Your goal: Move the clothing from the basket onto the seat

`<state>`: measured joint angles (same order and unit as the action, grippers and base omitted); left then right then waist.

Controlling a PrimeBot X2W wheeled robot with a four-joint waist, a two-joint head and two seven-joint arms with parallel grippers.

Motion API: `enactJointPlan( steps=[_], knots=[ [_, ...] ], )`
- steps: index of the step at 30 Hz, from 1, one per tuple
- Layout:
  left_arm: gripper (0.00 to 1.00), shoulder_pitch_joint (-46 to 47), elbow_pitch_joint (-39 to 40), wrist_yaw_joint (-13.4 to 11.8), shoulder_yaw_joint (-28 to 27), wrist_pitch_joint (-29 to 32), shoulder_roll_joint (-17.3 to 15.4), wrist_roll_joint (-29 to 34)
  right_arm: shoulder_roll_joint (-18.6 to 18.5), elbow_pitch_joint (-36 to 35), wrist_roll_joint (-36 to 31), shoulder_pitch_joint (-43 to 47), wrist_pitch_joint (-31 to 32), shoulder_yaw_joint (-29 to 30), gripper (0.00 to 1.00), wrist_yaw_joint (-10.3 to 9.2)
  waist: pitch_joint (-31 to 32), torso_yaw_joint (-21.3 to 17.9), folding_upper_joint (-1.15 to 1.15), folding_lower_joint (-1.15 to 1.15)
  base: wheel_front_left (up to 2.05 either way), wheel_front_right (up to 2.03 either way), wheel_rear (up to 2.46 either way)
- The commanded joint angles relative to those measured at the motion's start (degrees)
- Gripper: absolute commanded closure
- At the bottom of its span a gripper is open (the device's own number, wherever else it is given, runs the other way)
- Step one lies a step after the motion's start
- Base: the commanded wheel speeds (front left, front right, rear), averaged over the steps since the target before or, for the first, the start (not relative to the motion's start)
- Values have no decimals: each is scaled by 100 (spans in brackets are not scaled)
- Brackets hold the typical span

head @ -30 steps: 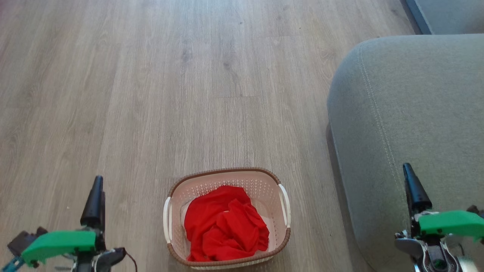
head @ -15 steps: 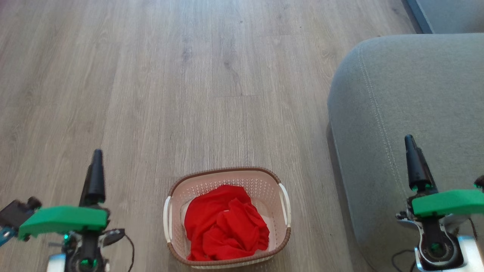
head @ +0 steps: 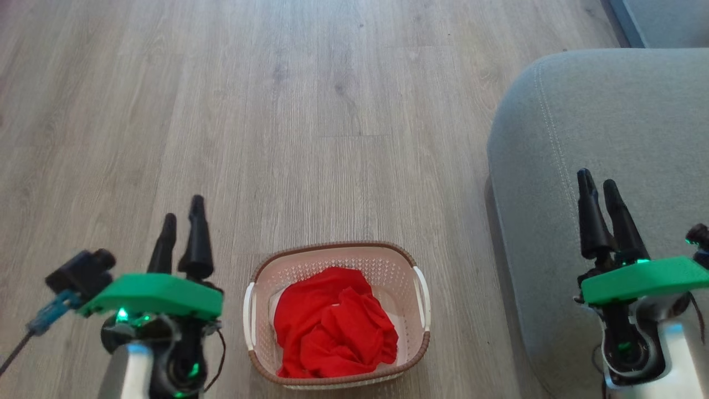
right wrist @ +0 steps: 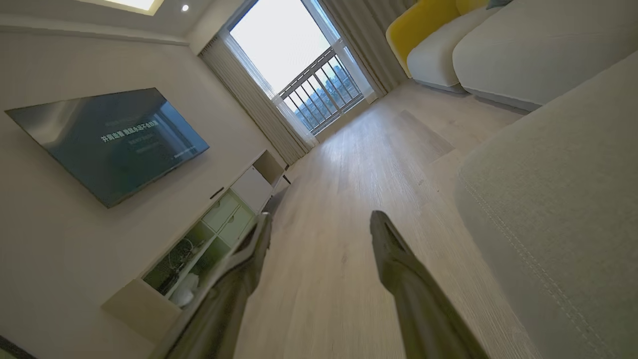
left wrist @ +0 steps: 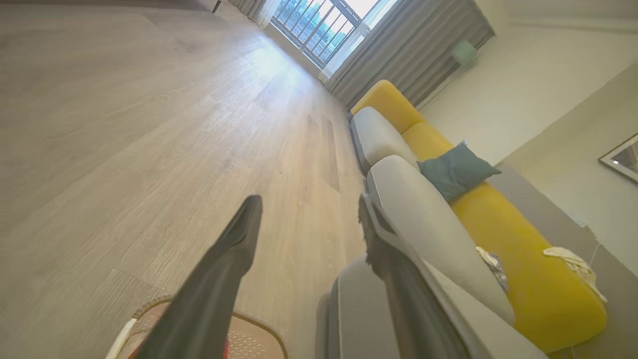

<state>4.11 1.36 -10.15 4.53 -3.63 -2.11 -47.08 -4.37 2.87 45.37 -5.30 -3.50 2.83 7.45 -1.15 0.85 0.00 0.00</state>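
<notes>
While clothing (head: pixel 334 324) lies in the basket (head: pixel 332 245), white television captions (right wrist: pixel 130 135), unreadable

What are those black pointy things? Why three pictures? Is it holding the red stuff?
Those black pointy pairs are a robot's two hands. One picture comes from a camera on its head, looking down: the left hand and the right hand are both open and hold nothing. Between them a basket stands on the wooden floor, with red clothes bunched inside. The grey thing on the right is a sofa seat, where the clothes should go. The other two pictures come from small cameras on its wrists, looking forward past each hand, so the room looks tilted: one sees a yellow sofa, the other a television.
</notes>
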Motion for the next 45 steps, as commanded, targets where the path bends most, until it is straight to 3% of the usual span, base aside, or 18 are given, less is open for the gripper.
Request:
enactJointPlan(
  steps=[1, 20, 27, 32, 38, 43, 45],
  knots=[
    [0, 364, 295, -165, 77, -78, -128, 304, -186, -278, -279, -342, -83, -126, 0, 3, -9, 8, 0, 0, 0, 0, 0],
    [0, 934, 255, -2334, 2179, -380, -1018, 1647, -360, -165, -1547, -399, -388, -622, 0, 3, -41, 9, 0, 0, 0, 0, 0],
    [0, 1052, 375, -2844, 2463, -497, -1071, 1808, -322, -126, -1768, -438, -505, -691, 0, 3, -53, 14, 0, 0, 0, 0, 0],
    [0, 917, 332, -2653, 2239, -581, -932, 1818, -356, -72, -2024, -460, -590, -766, 0, 3, -53, 18, 0, 0, 0, 0, 0],
    [0, 692, 120, -2014, 1847, -682, -645, 2086, -378, 121, -2370, -458, -692, -886, 0, 3, -40, 20, 0, 0, 0, 0, 0],
    [0, 493, -34, -1275, 1529, -766, -353, 2347, -351, 376, -2536, -474, -776, -921, 0, 3, -22, 31, 0, 0, 0, 0, 0],
    [0, 405, -159, -1086, 1377, -799, -264, 2505, -346, 488, -2591, -479, -810, -952, 0, 3, -12, 34, 0, 0, 0, 0, 0]
  ],
)
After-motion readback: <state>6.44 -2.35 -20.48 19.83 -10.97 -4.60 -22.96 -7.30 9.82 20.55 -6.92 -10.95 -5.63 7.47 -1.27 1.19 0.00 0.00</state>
